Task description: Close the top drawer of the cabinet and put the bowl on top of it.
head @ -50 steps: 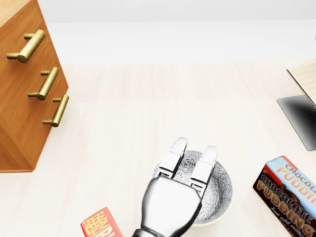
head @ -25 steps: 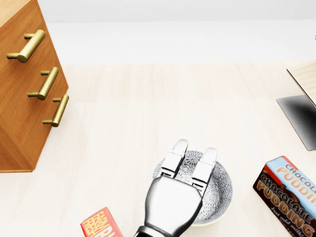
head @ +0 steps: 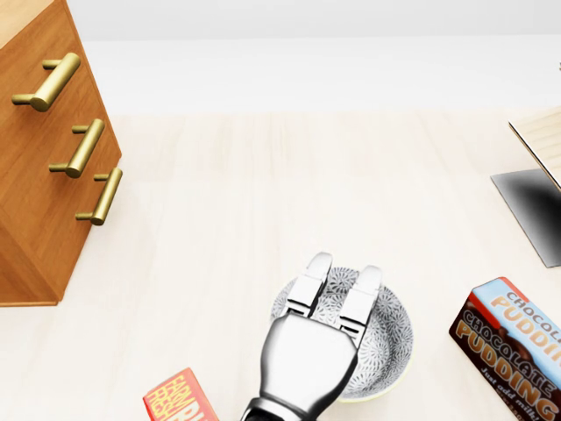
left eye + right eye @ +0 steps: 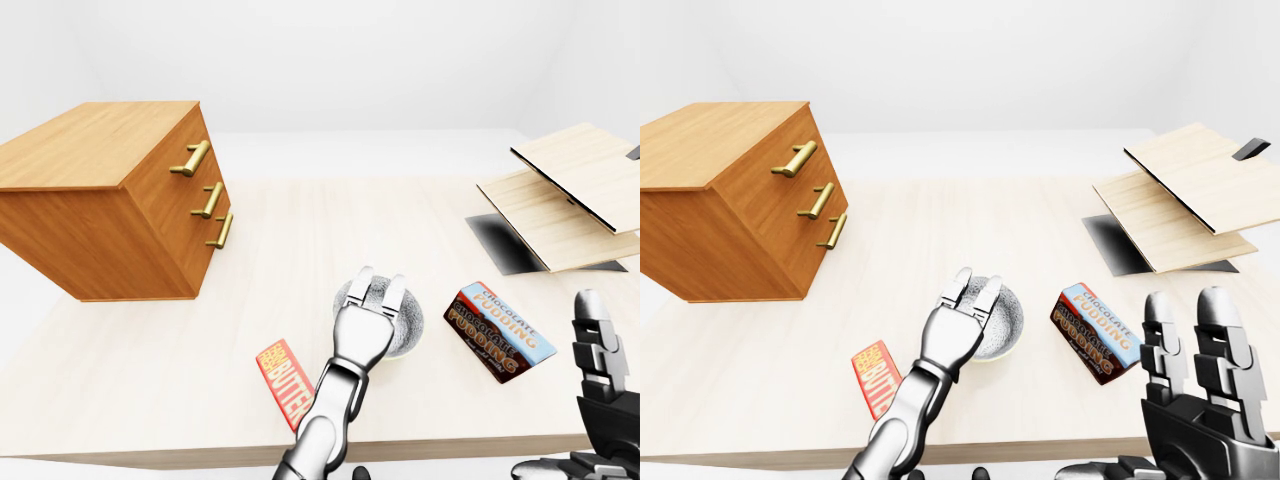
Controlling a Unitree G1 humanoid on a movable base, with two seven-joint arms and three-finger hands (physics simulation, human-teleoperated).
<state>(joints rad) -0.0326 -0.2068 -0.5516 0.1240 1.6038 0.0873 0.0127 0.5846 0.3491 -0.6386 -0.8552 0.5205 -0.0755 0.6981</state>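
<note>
While left hand (image 4: pixel 365 325), fingers straight and apart, covers the bowl (image 4: pixel 413 325) near centre, cabinet (image 4: pixel 100 200) sits far-left, drawers (image 4: pixel 195 205) seemingly shut | head: hand crept slightly nearer, bowl ungrasped | right-eye: right hand (image 4: pixel 1190 385) spread, idle.

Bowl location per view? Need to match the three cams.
Left-eye view: bowl bottom centre, partly under the left robot hand.
Head view: bowl bottom centre-right, same hand over it.
Right-eye view: bowl lower centre.
Shared landmark: chocolate pudding box just right of the bowl in all three.
</note>
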